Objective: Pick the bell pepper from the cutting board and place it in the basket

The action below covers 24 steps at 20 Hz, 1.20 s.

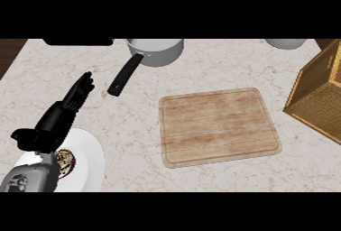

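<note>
The wooden cutting board (218, 127) lies bare in the middle of the counter; no bell pepper shows on it or anywhere in the head view. A woven basket (322, 92) stands at the right edge, partly cut off. My left hand (57, 118) is at the lower left, fingers straight and pointing up toward the far side, holding nothing. My right hand is out of sight.
A grey saucepan (155, 50) with a black handle (124, 76) sits at the back centre. A white plate (86, 162) with a brown food item (65, 162) lies under my left forearm. A white vessel (286, 43) and a dark object (78, 42) line the back edge.
</note>
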Tool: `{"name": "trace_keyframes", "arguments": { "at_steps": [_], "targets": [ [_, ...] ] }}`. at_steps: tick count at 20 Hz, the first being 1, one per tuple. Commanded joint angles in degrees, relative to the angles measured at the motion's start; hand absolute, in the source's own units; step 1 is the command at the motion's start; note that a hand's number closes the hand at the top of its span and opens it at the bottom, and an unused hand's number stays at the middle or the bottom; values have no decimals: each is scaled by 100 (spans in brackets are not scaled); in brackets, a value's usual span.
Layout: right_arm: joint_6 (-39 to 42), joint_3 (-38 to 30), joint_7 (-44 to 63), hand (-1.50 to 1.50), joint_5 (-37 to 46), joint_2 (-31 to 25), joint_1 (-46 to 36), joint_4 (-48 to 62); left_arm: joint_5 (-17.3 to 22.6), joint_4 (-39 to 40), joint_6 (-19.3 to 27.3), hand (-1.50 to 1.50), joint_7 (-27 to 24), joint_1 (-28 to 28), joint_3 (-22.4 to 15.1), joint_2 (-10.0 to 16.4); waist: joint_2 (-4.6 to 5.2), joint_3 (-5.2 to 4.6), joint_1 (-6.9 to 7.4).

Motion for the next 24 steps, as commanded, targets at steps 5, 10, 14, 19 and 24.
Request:
{"name": "trace_keyframes", "arguments": {
  "at_steps": [5,10,14,19,24],
  "targets": [
    [-347,-679,-1042,150,-817,-594,497,1108,24,28,-74,0,69,-134,87,73,-1,0,-11],
    [-908,-774,-1636,150,-923,-638,826,1623,-220,-248,54,0,-79,282,-165,-130,-4,0,11],
    [-1267,-927,-2353,150,-1138,-815,1113,1911,161,-302,-142,0,516,-172,87,22,-8,1,-4],
    [-1983,-969,-3162,150,-1106,-917,1271,2613,-76,96,30,0,182,-294,36,-83,-1,0,-17],
    [-2412,-1555,-3656,-150,-1891,-1271,598,3656,-193,412,-80,0,-586,150,46,-31,12,0,21]
  ]
}}
